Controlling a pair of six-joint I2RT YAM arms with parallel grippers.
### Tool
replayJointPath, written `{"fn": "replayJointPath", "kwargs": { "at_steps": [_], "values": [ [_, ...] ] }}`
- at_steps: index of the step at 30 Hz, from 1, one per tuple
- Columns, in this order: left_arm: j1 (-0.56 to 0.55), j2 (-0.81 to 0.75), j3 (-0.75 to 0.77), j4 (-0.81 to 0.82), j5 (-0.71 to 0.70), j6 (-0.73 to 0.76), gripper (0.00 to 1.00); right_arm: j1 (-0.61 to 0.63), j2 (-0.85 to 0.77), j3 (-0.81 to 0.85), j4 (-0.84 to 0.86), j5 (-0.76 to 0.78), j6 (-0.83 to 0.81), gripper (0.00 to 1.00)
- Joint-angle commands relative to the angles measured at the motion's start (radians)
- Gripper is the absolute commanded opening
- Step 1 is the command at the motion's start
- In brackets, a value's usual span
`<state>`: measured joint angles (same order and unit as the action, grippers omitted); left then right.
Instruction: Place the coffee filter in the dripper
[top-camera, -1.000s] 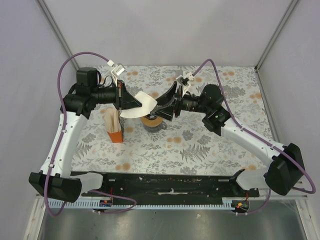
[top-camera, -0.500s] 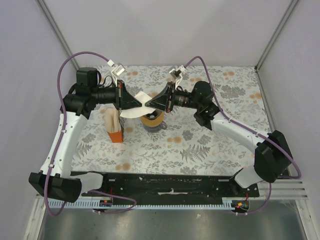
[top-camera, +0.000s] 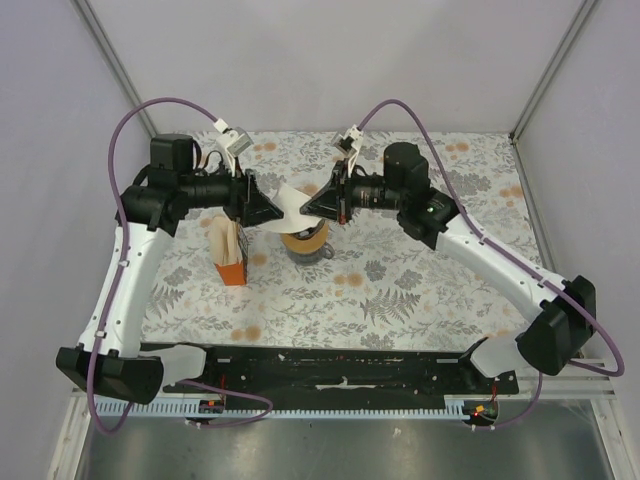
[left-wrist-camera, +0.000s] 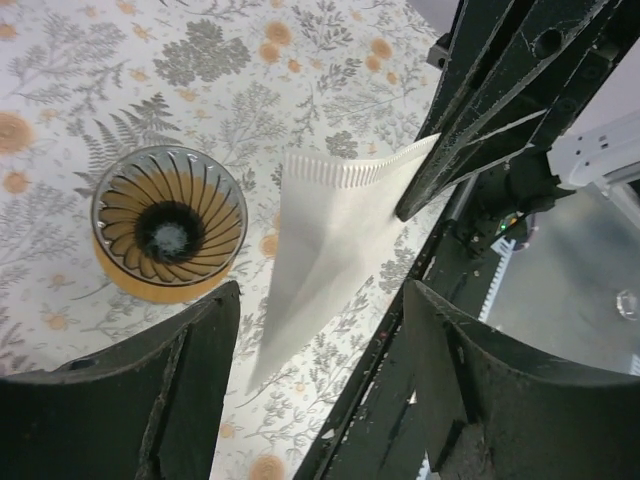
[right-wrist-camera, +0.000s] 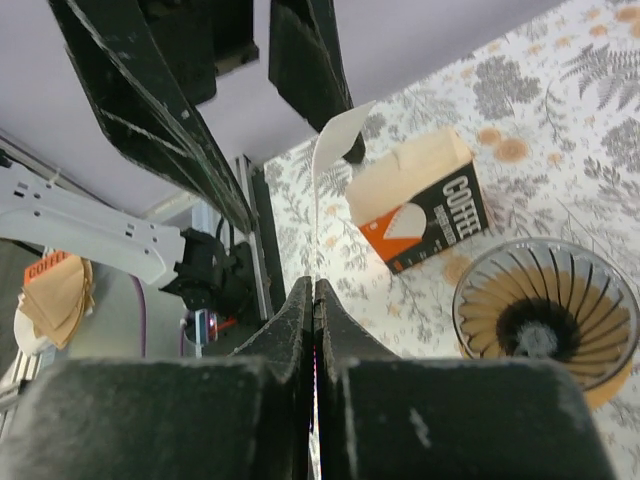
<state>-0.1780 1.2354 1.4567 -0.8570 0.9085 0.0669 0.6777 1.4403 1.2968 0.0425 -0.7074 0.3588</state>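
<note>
Right gripper pinching coffee filter edge, near dripper; left gripper spread, empty.

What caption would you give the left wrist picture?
Right gripper pinching the filter beyond the open left fingers; dripper nearby.

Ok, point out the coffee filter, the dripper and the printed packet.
coffee filter (left-wrist-camera: 335, 240), left wrist view, middle of the paper.
dripper (left-wrist-camera: 170, 228), left wrist view, centre of inner cone.
printed packet (right-wrist-camera: 425, 205), right wrist view, front face.
</note>
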Motion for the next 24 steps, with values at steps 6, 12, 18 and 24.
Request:
{"fn": "replayJointPath", "kwargs": {
  "at_steps": [6, 12, 18, 24],
  "values": [
    [-0.049, 0.007, 0.120, -0.103, -0.065, 0.258, 0.76, 0.000, 0.023, 0.239, -0.573, -0.099, -0.211, 0.00],
    [-0.164, 0.038, 0.132, -0.140, -0.085, 0.324, 0.84, 0.006, 0.005, 0.266, -0.656, -0.139, -0.265, 0.00],
    [-0.248, 0.078, 0.146, -0.140, -0.016, 0.304, 0.86, 0.017, 0.000, 0.269, -0.655, -0.164, -0.277, 0.00],
    [-0.305, 0.081, 0.099, -0.152, 0.015, 0.310, 0.47, 0.017, -0.009, 0.276, -0.644, -0.165, -0.288, 0.00]
  ]
}}
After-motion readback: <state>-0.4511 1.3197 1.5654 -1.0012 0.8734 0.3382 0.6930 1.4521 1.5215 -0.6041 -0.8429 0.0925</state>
